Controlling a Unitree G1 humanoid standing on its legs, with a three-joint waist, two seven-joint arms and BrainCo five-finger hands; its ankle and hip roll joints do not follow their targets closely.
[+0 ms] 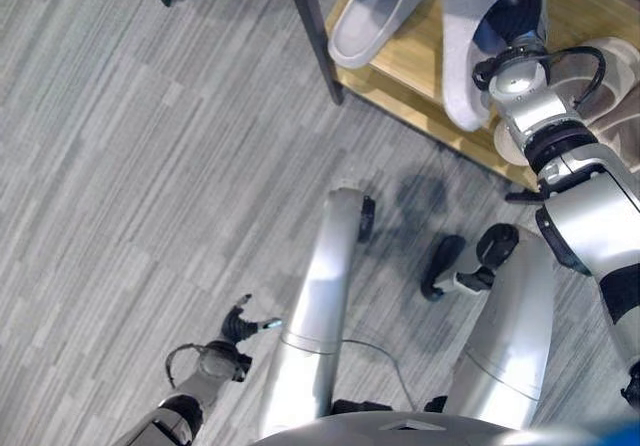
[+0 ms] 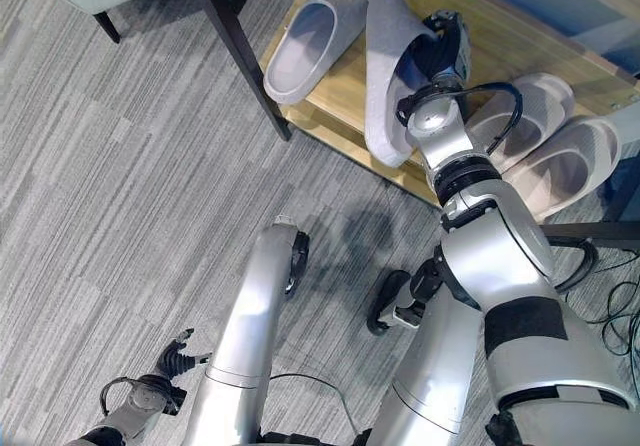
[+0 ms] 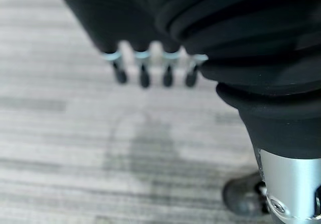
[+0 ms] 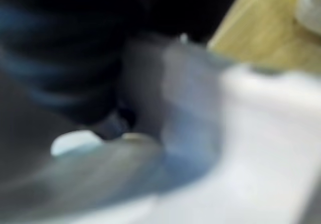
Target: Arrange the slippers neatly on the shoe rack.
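We find the right hand [image 2: 440, 51] reached over the light wooden shoe rack shelf [image 2: 335, 101], engaged with a pale grey foam slipper [image 2: 385, 76] that stands tipped on its edge, heel end overhanging the shelf's front lip. The fingers are buried in the slipper's opening, and we cannot tell whether they are curled or straight. A second matching pale grey slipper [image 2: 310, 36] lies flat, sole down, just beside it. Two more pale slippers [image 2: 560, 156] rest further along the shelf on the robot's right. The left hand [image 3: 150, 66] hangs over the grey striped carpet floor [image 1: 130, 166] with fingers straight, idle.

Risks, in our judgement: released while tilted, the slipper may roll off the lip onto the carpet. Withdrawing the hand could drag it along, or nudge its flat neighbour askew against the dark rack post [image 2: 240, 46].
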